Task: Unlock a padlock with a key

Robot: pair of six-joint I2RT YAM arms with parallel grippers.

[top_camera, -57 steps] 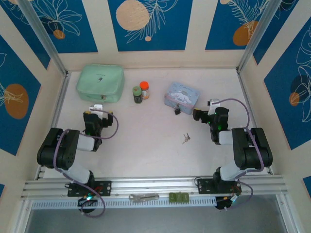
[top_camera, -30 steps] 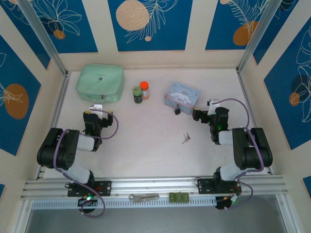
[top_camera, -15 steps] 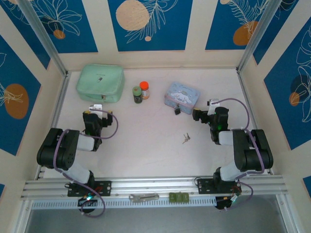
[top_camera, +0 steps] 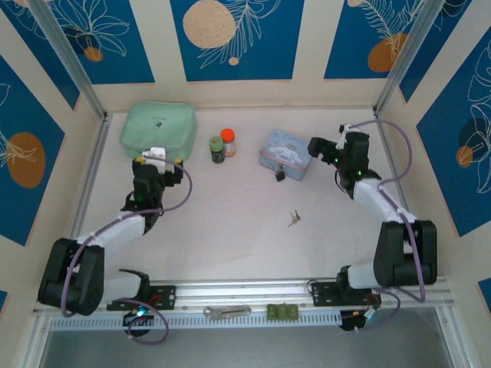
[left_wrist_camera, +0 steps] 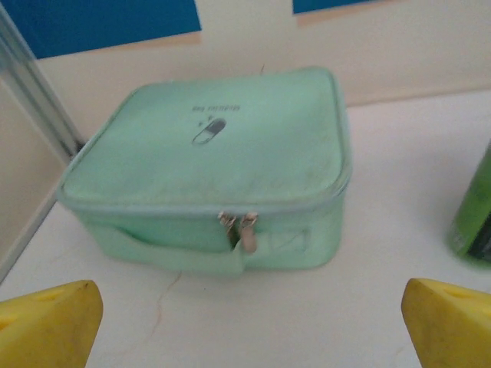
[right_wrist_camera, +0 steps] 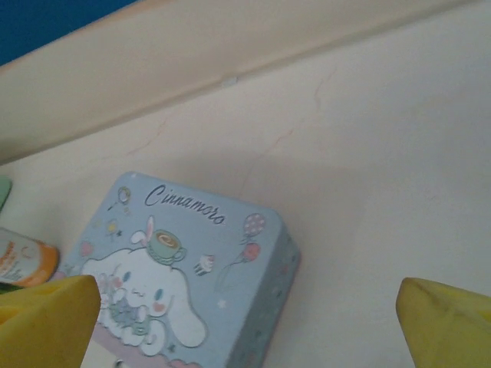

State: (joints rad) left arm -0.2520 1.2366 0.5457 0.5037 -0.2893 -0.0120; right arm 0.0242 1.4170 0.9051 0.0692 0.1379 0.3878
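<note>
I've just pushed both arms forward, left gripper and right gripper spread wide, right closing at two o'clock of the tiny dark-brass padlock.

Light-blue cartoon tin on pale table, yellow fingers at both lower corners

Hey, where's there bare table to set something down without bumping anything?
Widest bare patch: mid-table, bordered by the left gripper, the green bottle and the key. The near strip between key and front rail is free too. Crowded: the far row of green pouch, orange bottle, tin and padlock, with the right gripper beside the tin.
</note>
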